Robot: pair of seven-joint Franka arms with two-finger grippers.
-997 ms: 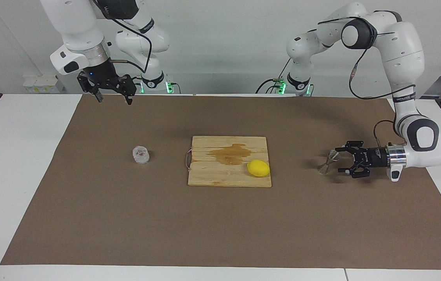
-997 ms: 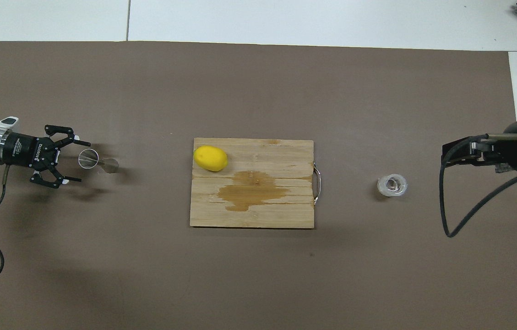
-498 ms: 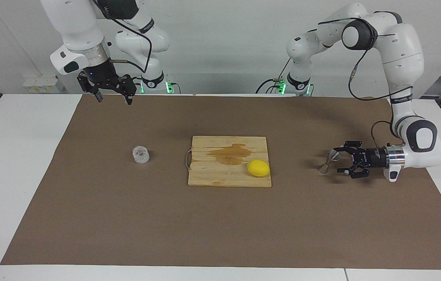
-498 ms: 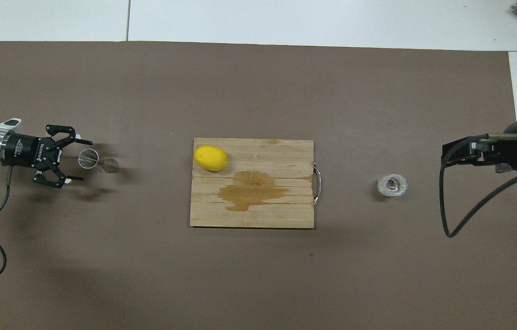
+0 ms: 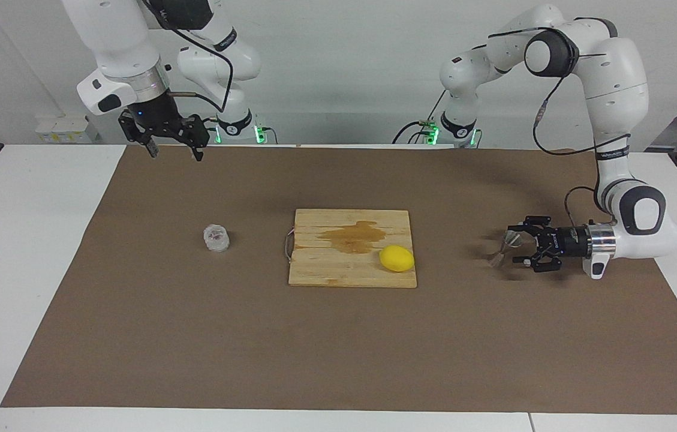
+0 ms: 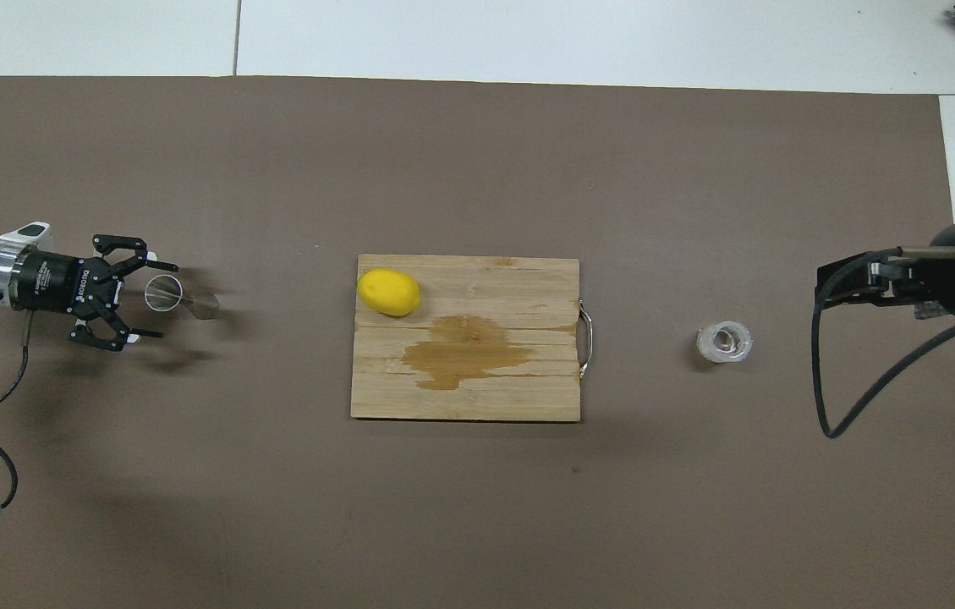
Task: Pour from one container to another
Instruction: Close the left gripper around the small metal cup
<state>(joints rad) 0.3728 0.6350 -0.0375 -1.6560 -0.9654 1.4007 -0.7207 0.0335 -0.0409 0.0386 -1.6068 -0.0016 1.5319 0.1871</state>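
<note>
The clear faceted glass cup [image 5: 216, 237] [image 6: 724, 342] stands on the brown mat toward the right arm's end of the table. Toward the left arm's end stands the silvery hourglass jigger [image 5: 504, 248] [image 6: 178, 299]. My left gripper [image 5: 513, 245] [image 6: 149, 295] lies level just above the mat, open. Its fingertips reach either side of the jigger's nearest edge without closing on it. My right gripper [image 5: 174, 153] [image 6: 853, 280] hangs high over the mat's edge by the robots, open and holding nothing, well apart from the cup.
A wooden cutting board [image 5: 326, 273] [image 6: 528, 397] with a metal handle lies mid-table between the two containers. It carries a dark wet stain and a yellow lemon [image 5: 397, 258] [image 6: 389, 292]. The brown mat [image 5: 338, 360] covers most of the table.
My left gripper has crept a little toward the jigger, still open. The right arm, cup, jigger and lemon have not moved.
</note>
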